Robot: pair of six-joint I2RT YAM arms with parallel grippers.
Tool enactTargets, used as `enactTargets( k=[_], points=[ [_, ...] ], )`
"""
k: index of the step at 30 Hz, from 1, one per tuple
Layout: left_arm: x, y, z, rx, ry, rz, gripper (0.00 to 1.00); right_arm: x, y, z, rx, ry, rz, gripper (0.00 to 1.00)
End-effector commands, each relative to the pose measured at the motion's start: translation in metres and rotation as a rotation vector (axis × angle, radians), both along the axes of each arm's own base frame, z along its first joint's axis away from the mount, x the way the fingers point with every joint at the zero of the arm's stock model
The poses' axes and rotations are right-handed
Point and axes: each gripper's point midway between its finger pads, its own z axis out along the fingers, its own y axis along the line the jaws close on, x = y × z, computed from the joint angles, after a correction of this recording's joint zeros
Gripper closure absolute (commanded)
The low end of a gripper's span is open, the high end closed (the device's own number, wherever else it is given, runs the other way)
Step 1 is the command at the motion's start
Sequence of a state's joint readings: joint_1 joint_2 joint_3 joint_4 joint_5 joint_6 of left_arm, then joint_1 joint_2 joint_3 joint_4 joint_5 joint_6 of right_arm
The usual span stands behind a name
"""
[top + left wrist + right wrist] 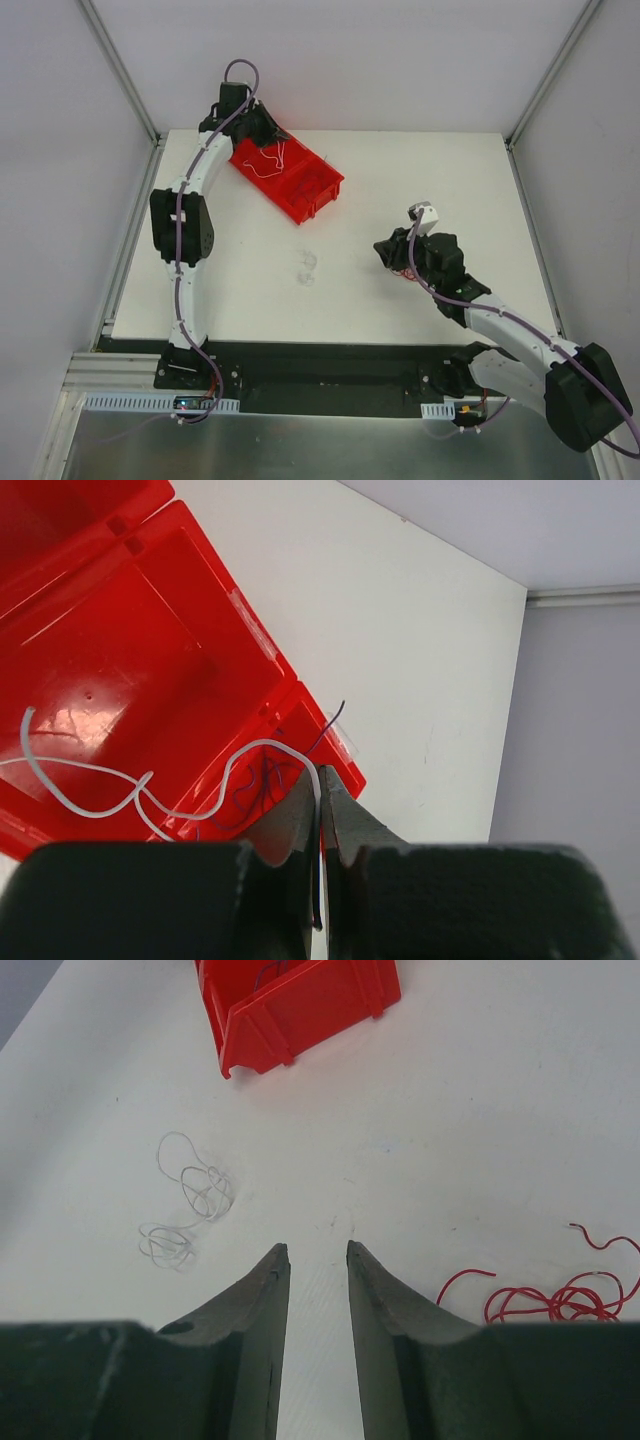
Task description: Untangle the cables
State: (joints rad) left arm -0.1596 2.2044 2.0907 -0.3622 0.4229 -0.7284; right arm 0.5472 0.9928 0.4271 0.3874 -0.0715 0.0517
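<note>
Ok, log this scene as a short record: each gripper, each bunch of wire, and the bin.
left gripper: shut on a white wire
white wire: trails from the fingers into the red bin
right gripper: open, holding nothing
whitish wire tangle: loose on the table, left of the right gripper in its wrist view
red wires: loose on the table, right of that gripper
red bin: far left part of the table, by the left gripper

Glossy red plastic bin [120, 630], matt white table [480, 1110], matt dark fingers [250, 1340].
</note>
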Motion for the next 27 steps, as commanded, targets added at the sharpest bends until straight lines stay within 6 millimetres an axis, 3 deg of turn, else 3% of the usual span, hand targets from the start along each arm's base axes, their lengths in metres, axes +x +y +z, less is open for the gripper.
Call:
enactTargets(
  k=[1, 5, 13, 19, 22, 27],
  points=[
    [0.016, -0.009, 0.036, -0.065, -0.100, -0.016, 1.00, 0.007, 0.003, 0.010, 0.032, -0.036, -0.001, 0.68],
    [0.012, -0.006, 0.066, -0.032, -0.182, -0.011, 1.00, 0.007, 0.006, 0.010, 0.039, -0.031, 0.011, 0.68],
    [-0.015, -0.004, 0.149, -0.006, -0.368, -0.036, 1.00, 0.009, 0.011, 0.003, 0.036, -0.005, 0.023, 0.69],
    [-0.024, -0.005, 0.178, -0.027, -0.416, -0.040, 1.00, 0.012, 0.009, -0.003, 0.035, -0.004, 0.006, 0.69],
    [-0.021, -0.006, 0.176, -0.037, -0.410, -0.038, 1.00, 0.011, 0.014, -0.003, 0.037, 0.004, 0.036, 0.70],
    [-0.018, -0.016, 0.148, -0.072, -0.329, -0.067, 1.00, 0.011, 0.013, -0.003, 0.037, 0.004, 0.030, 0.70]
  ],
)
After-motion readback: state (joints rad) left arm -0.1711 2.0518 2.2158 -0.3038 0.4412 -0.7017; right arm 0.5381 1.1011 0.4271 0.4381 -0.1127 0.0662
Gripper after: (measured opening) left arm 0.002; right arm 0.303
